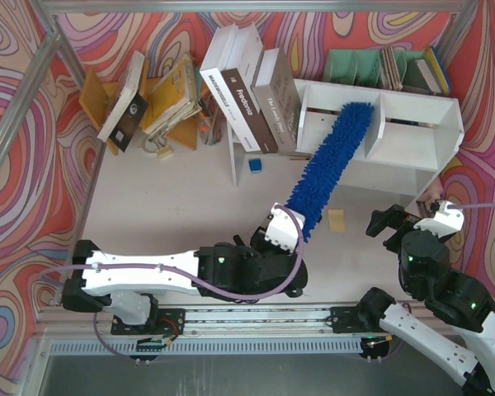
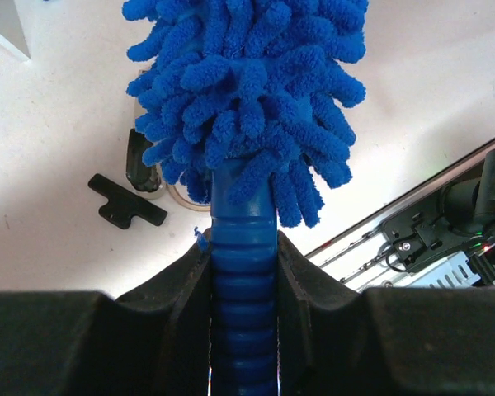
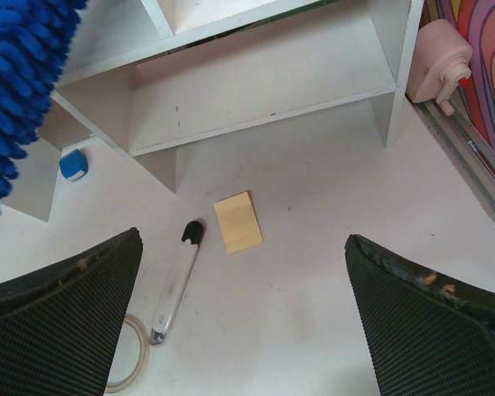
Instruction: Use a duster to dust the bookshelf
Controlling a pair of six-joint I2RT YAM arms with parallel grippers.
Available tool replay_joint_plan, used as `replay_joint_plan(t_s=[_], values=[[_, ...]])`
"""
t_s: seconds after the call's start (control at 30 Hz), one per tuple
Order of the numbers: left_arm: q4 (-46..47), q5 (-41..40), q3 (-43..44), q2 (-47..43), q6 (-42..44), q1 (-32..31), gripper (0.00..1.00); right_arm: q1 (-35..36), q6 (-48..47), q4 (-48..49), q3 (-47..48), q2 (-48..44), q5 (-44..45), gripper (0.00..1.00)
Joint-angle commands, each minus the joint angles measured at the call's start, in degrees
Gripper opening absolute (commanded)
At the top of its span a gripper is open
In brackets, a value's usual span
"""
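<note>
The white bookshelf point(image 1: 412, 124) stands at the back right, its two compartments split by a divider. The fluffy blue duster point(image 1: 326, 177) slants from my left gripper point(image 1: 282, 231) up to the left compartment, its tip beside the divider. The left wrist view shows my left gripper point(image 2: 243, 247) shut on the duster's ribbed blue handle point(image 2: 243, 276), with the shaggy head point(image 2: 247, 99) above. My right gripper point(image 1: 392, 227) hovers open in front of the shelf's right end. Between its wide-apart fingers point(image 3: 66, 305) a yellow note and a white marker show on the table, with the bookshelf point(image 3: 256, 91) ahead and the duster point(image 3: 16, 82) at upper left.
A yellow note point(image 3: 238, 221), a black-capped white marker point(image 3: 175, 280) and a tape ring point(image 3: 132, 355) lie before the shelf. A small blue cube point(image 1: 255, 166) sits by leaning books point(image 1: 247, 91). A green file rack point(image 1: 363, 66) and an orange book stand point(image 1: 161, 91) stand at the back.
</note>
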Motion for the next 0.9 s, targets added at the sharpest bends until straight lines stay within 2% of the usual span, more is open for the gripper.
replay_joint_plan(t_s=[0.0,0.13,0.3,0.53,0.77,0.87], values=[[1.38,-4.76,-1.66,-5.44,0.65,-0.2,0.0,-0.08,0.2,0.46,1.07,-0.8,1.23,0.98],[2.2,-5.68,-1.32,-6.89,0.33,-0.94,0.0,-0.09,-0.04,0.78,2.84,-1.33,1.08,0.95],[1.69,-8.27,6.6,-3.07,3.94,-5.08,0.0,-0.08,-2.33,2.2,8.11,-1.87,1.43,0.94],[4.21,-4.39,11.96,1.98,6.14,-6.19,0.0,-0.08,-3.15,-1.24,17.47,1.42,3.39,0.96],[3.87,-1.07,18.05,9.43,7.12,-6.01,0.0,-0.08,-4.97,0.22,18.82,-0.35,6.24,0.98],[1.03,0.39,21.69,13.0,4.91,-5.36,0.0,-0.08,-4.1,-0.47,19.83,-0.41,6.11,0.97]])
